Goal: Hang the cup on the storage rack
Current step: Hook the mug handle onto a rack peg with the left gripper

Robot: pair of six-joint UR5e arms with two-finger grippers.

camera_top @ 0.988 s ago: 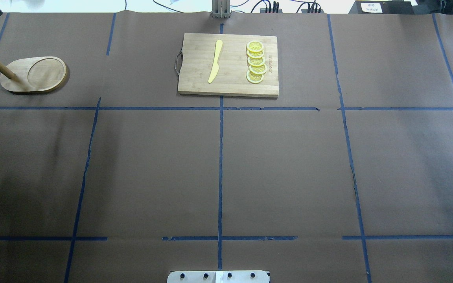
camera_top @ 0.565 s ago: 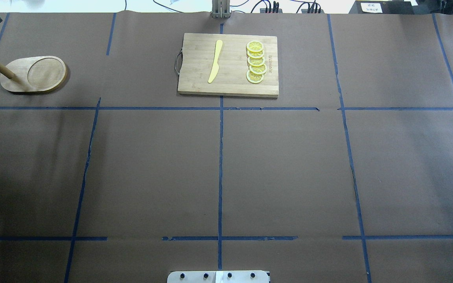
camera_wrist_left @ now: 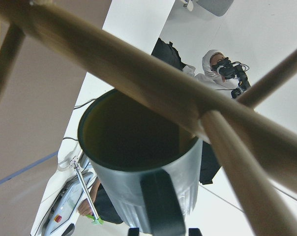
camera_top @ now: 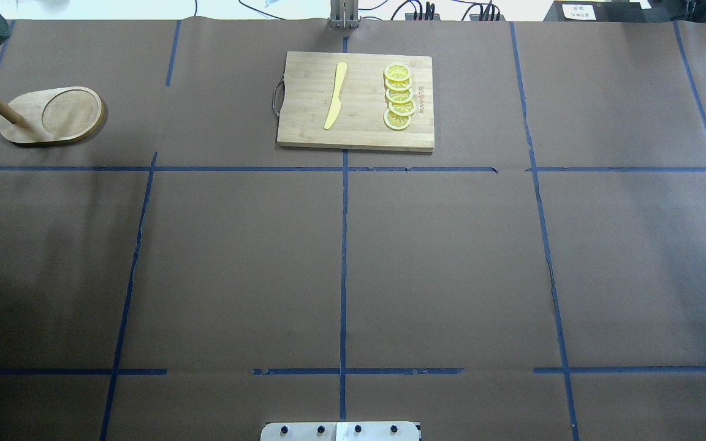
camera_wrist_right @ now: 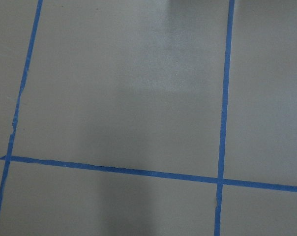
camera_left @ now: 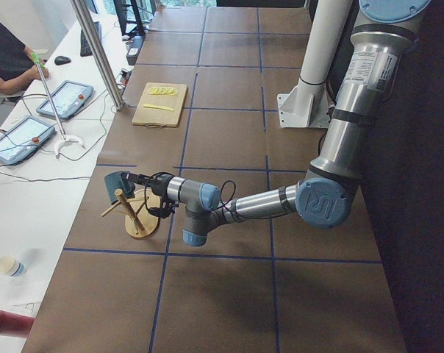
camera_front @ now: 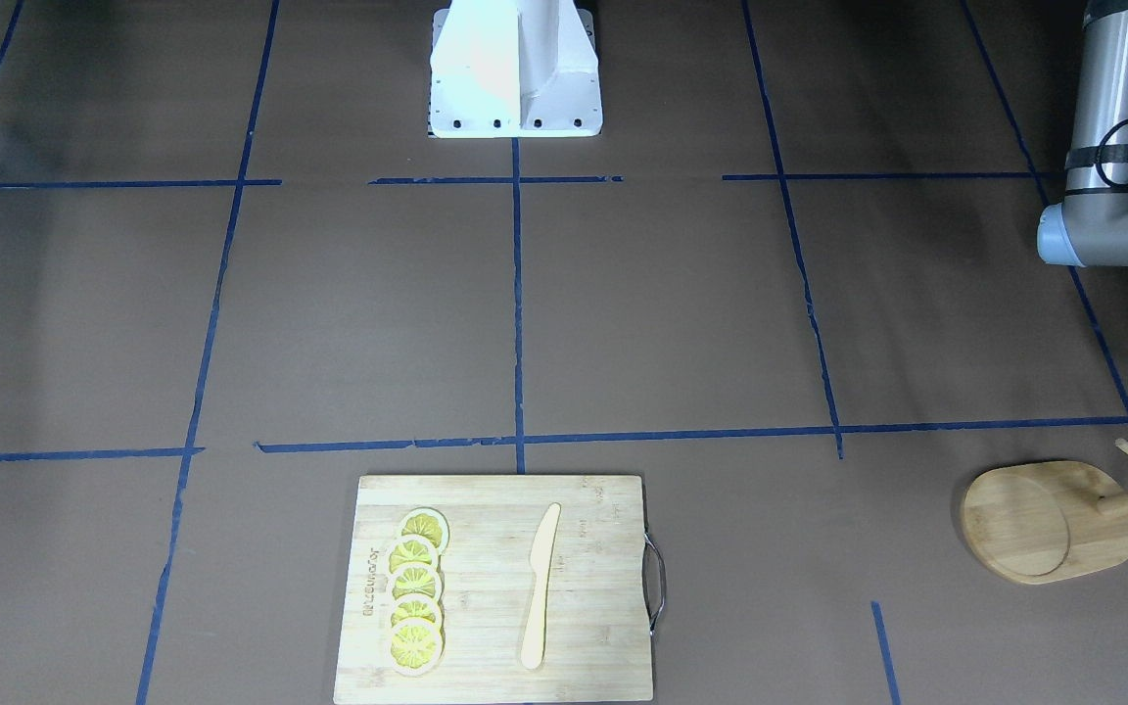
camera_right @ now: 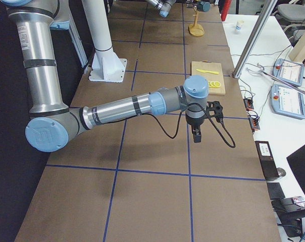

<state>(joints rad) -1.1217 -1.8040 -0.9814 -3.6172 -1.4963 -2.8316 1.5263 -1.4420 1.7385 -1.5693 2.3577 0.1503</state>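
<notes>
Cup at the rack, handle already on a peg.
Left gripper (camera_left: 136,179) is opening to let go of the cup (camera_wrist_left: 138,162), jaws either side of the handle (camera_wrist_left: 161,206). The cup hangs at the bench's far-left corner, on the storage rack (camera_top: 53,116). Right gripper (camera_right: 195,137): empty; can't tell whether it's open or closed. Risks: the loop misses the peg (camera_wrist_left: 247,167) and the push tips the light rack or shoves it toward the left edge; a snagged jaw drops the cup.
</notes>
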